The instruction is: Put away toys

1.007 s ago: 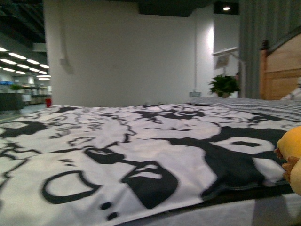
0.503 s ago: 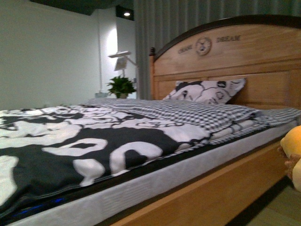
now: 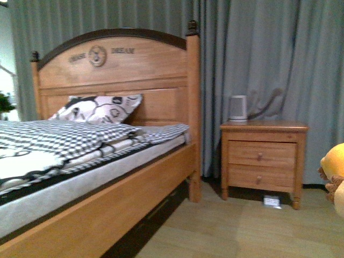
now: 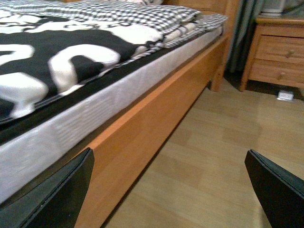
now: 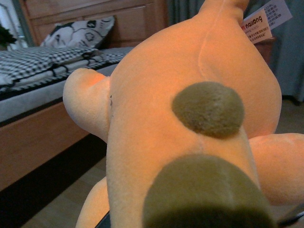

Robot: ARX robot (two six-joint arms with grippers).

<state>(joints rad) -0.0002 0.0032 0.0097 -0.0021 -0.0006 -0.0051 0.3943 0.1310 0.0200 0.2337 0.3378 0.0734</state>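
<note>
Right wrist view: the soft orange-yellow plush animal [image 5: 190,118] with brown nubs and a white hang tag [image 5: 266,19] fills your frame and hides the right claw, so you cannot tell its grip. Front view crops the plush at the right edge, right of the wooden nightstand [image 3: 263,156]. The left claw [image 4: 169,187] gapes, empty.

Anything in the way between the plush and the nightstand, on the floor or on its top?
Nothing visible on the floor between the plush and the nightstand. Only a small white item lies at its base, and a white container stands on its top.
</note>
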